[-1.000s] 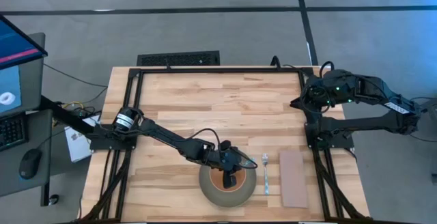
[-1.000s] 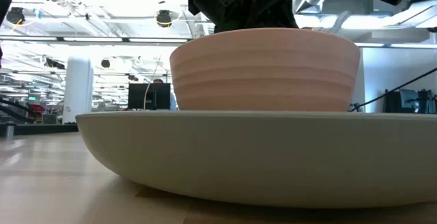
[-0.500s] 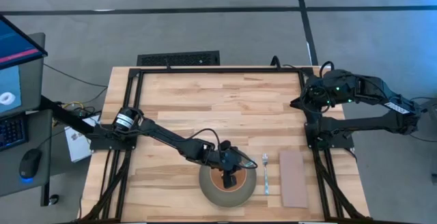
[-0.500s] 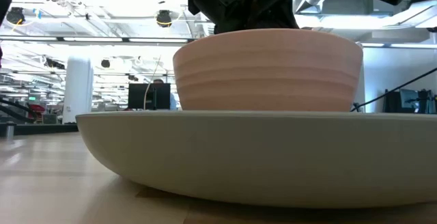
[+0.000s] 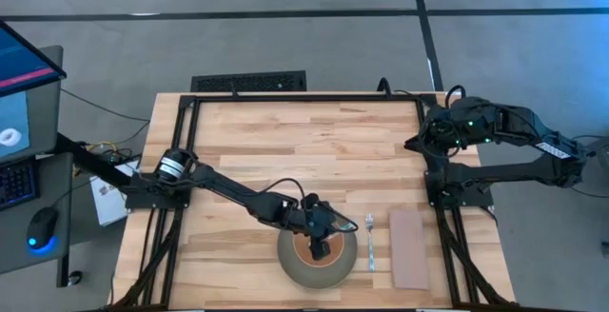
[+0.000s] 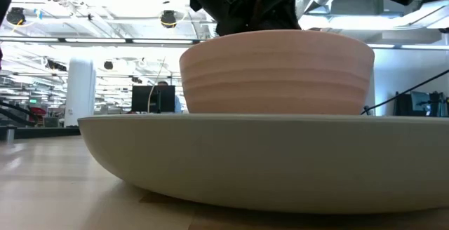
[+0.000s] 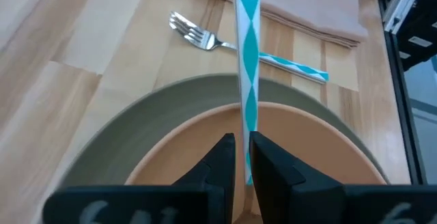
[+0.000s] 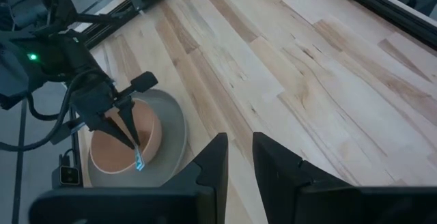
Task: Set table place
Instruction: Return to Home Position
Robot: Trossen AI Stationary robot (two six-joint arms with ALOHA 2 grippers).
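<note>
The grey-green plate (image 5: 317,260) lies at the table's near edge with the orange bowl (image 5: 314,248) resting on it; in the low view the bowl (image 6: 277,72) sits in the middle above the plate (image 6: 266,160). My left gripper (image 5: 320,243) hovers over the bowl, shut on the spoon's teal-and-white striped handle (image 7: 247,60). The spoon's bowl end is hidden. The fork (image 5: 369,243) and the pinkish napkin (image 5: 409,248) lie flat to the plate's right. My right gripper (image 8: 240,157) waits by the table's right far side, its fingers a narrow gap apart. My left gripper pinches the spoon's striped handle (image 7: 244,161) between its two fingers. The fingers (image 8: 125,130) slant down over the bowl from the table's left. The handle runs along the fingers and sticks out ahead of them, lifted clear; its free end (image 8: 139,163) reaches out past the bowl's rim.
Bare wooden tabletop (image 5: 304,146) stretches across the far half, inside the black frame (image 5: 304,97). The left arm (image 5: 219,190) reaches slanting across the table's left middle. The folded right arm (image 5: 495,146) sits at the right edge.
In the low view the orange bowl has crept a little toward the table's right on the plate, and my left gripper above it has shifted slightly the other way. The right arm has kept still.
</note>
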